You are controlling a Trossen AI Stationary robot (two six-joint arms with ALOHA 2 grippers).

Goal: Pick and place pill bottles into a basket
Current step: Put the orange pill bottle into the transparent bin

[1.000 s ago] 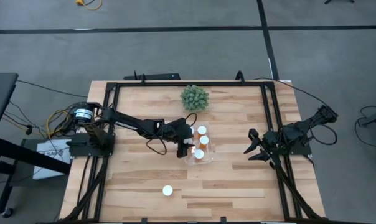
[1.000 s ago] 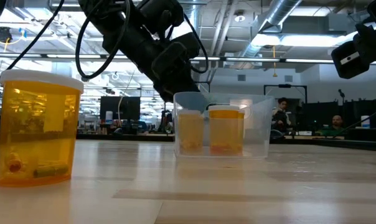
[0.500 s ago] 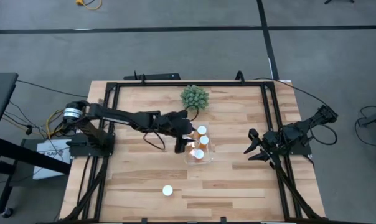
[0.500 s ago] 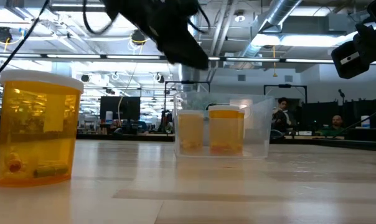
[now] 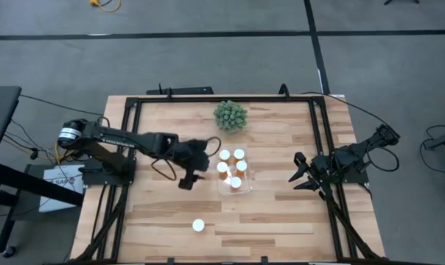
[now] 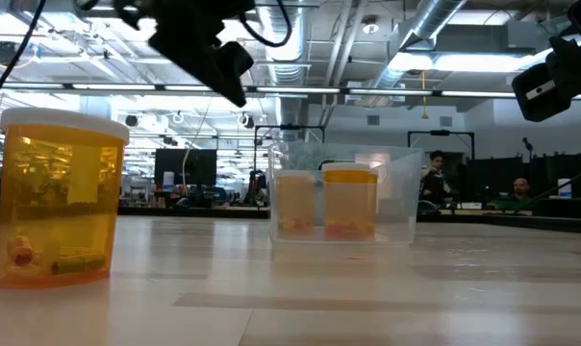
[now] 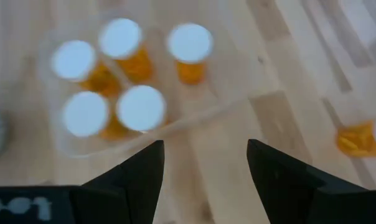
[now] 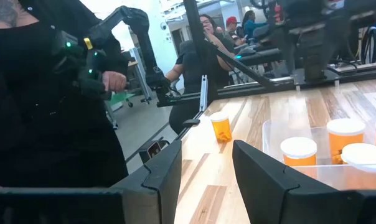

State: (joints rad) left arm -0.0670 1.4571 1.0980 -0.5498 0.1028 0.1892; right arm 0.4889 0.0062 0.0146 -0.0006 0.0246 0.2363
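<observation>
A pale wooden worktop [image 5: 281, 213] stands on a grey floor [image 5: 208, 59] crossed by dark lines. Beyond it, ceiling ducts [image 6: 435, 29] and strip lights [image 6: 435, 62] hang overhead.

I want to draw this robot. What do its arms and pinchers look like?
Draw two thin, dark, nearly black arms made of jointed pieces. The left arm has a silvery round part at its shoulder end and black cables looping off it. Each arm ends in two dark, flat, pointed fingers, like on the left gripper and the right gripper. I can't see any writing clearly.
</observation>
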